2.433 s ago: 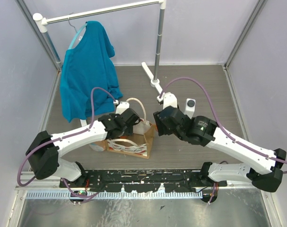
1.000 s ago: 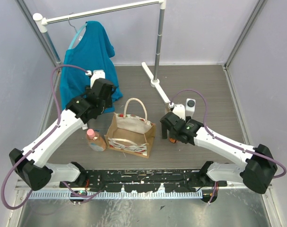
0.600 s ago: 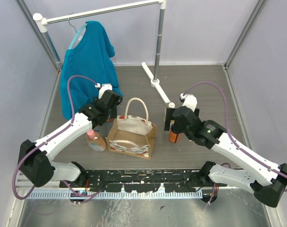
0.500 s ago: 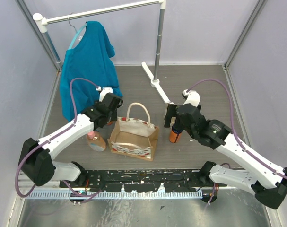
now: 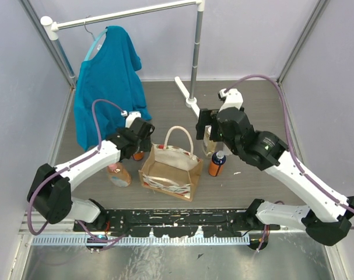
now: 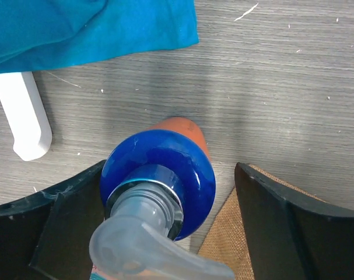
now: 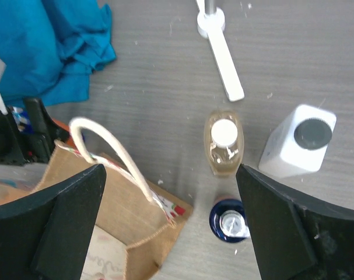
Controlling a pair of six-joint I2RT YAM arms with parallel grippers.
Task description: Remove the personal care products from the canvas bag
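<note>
The tan canvas bag [image 5: 171, 170] stands upright at the table's middle, one white rope handle [image 7: 109, 153] raised. My left gripper [image 5: 138, 147] sits low at the bag's left side. Its jaws stand open around an orange bottle with a blue cap [image 6: 159, 175], a clear gap on the right side. A pink bottle [image 5: 118, 174] stands just left of that. My right gripper [image 5: 207, 128] hangs open high above the table, holding nothing. Below it stand a pale amber bottle [image 7: 224, 143], a whitish bottle [image 7: 296, 143] and a second orange bottle with a blue cap [image 7: 229, 220].
A teal shirt [image 5: 107, 81] hangs from the white garment rack [image 5: 195, 52] at the back left. The rack's white foot [image 7: 220, 46] lies on the table behind the amber bottle. Purple walls close in both sides.
My left gripper moved beside the bag's left side with the orange bottle and its jaws opened. My right gripper lifted up and back from the orange bottle on the right. The bag shifted slightly right.
</note>
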